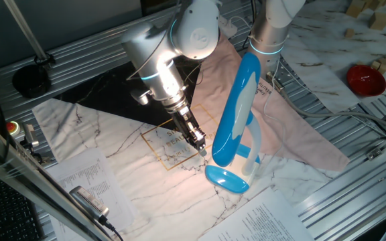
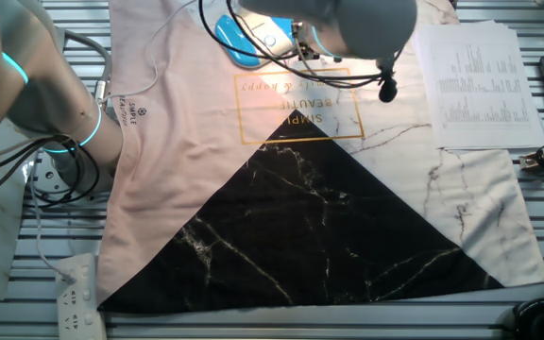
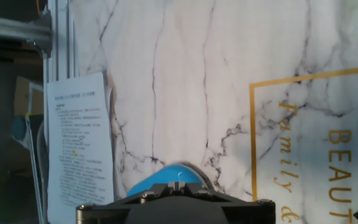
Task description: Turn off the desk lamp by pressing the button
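The desk lamp stands on the marble-print cloth, with its long blue head (image 1: pixel 236 110) with a pale strip tilted over the cloth, its white arm (image 1: pixel 253 150) and its oval blue base (image 1: pixel 226 179). A warm glow lies on the cloth under the head. My gripper (image 1: pixel 200 148) points down just left of the base, close above the cloth. In the hand view the fingers (image 3: pixel 178 186) touch each other, shut on nothing, with the blue base (image 3: pixel 166 176) right beyond them. The other fixed view shows the base (image 2: pixel 244 42) partly behind my arm.
Printed sheets lie at the cloth's front edge (image 1: pixel 280 224) and left (image 1: pixel 86 177). A red bowl (image 1: pixel 366 80) and wooden blocks (image 1: pixel 380 20) sit at the far right. My own arm's base (image 1: pixel 268 40) stands behind the lamp. A power strip (image 2: pixel 78 297) lies beside the cloth.
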`<move>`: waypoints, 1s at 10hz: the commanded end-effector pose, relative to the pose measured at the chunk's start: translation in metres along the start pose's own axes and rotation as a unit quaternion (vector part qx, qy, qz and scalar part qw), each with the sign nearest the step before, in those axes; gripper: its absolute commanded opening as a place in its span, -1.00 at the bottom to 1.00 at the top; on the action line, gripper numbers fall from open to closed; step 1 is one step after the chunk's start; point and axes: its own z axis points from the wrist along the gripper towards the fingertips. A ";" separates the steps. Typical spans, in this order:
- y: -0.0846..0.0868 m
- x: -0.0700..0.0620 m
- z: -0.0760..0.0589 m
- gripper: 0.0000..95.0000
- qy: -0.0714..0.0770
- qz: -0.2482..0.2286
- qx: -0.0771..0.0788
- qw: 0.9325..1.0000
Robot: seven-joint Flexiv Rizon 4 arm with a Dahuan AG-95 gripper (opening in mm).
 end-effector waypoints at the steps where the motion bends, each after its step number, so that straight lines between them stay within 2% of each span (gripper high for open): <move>1: 0.000 0.007 0.004 -1.00 0.032 0.040 0.002 0.999; 2: 0.000 0.007 0.004 -1.00 0.039 0.042 0.002 0.998; 4: -0.002 0.007 0.006 -1.00 0.042 0.041 -0.009 0.998; 6: -0.003 0.007 0.007 -1.00 0.032 0.034 -0.010 0.999; 8: -0.003 0.007 0.007 -1.00 0.008 0.031 -0.006 0.999; 10: -0.003 0.007 0.007 -1.00 0.010 0.018 0.010 1.000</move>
